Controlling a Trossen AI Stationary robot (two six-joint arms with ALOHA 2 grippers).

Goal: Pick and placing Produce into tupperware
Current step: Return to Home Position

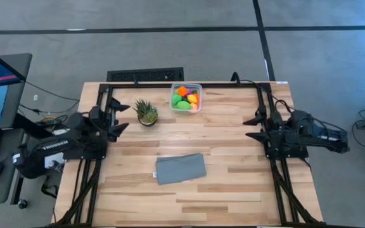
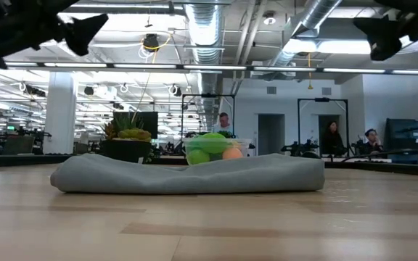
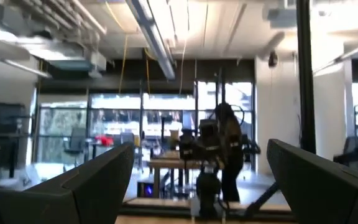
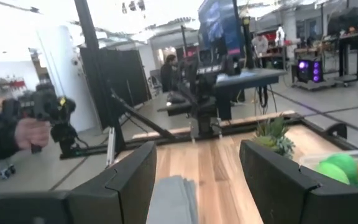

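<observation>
High view, entries from near to far:

- surface: pale wood planks filling the middle of the frame
- grey cloth: flat, lower centre, nothing on it
- left jaws: mid left of the frame, at the surface's edge; wide open, nothing between them
- right jaws: mid right of the frame, at the opposite edge; only part open and empty; both well apart from every item
- potted plant: spiky green, upper centre-left
- tupperware: upper centre, at the far edge of the surface, just right of the plant; clear, rectangular, rounded corners
- produce: heaped inside the tupperware; green, orange and yellow pieces showing, with a touch of pink; no piece seen loose on the surface

Low view: the cloth lies across the centre; the tupperware rises behind it, with green and orange visible through its wall.

Handling, as a judgement:

- produce: probably light, smooth and rounded, apt to roll; best taken across the widest middle
- tupperware: thin and light, likely to slide if nudged; best gripped over one rim wall

Filling appears finished.
</observation>
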